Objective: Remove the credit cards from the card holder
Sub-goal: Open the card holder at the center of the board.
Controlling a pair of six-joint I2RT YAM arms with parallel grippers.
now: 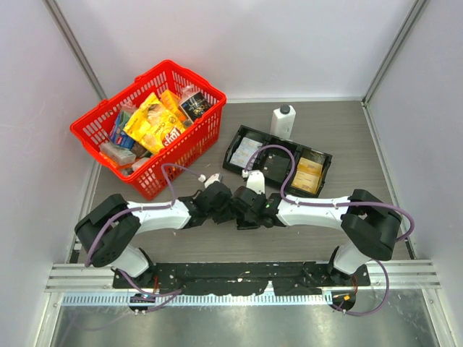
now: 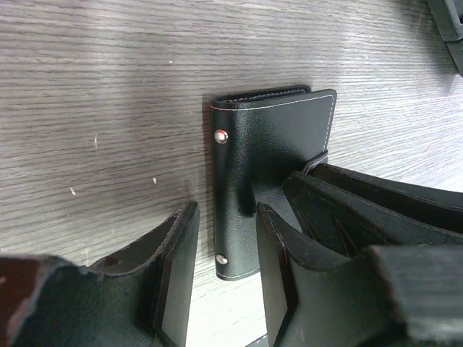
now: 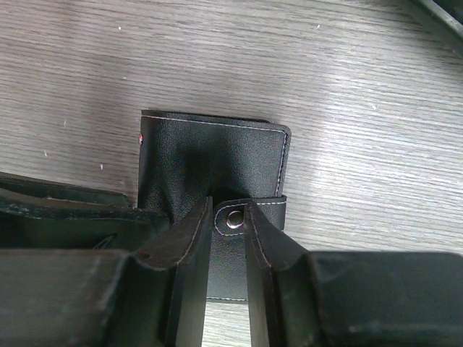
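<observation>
Card holder (image 2: 271,155) closed, flat, just before black tray (image 1: 232,148); long axis toward tray, riveted spine left; contents hidden. Left gripper (image 2: 226,210) fingers apart astride spine. Right gripper (image 3: 228,210) narrow gap at snap tab (image 3: 233,219), clamp unclear.

Between our left gripper's (image 2: 228,215) spread black fingers we see the near end of a closed black leather-like card holder (image 2: 275,137) with white stitching. It lies flat on the grey wood-grain table (image 2: 101,94). The right gripper (image 2: 304,177) reaches its edge, right of our fingers.
</observation>
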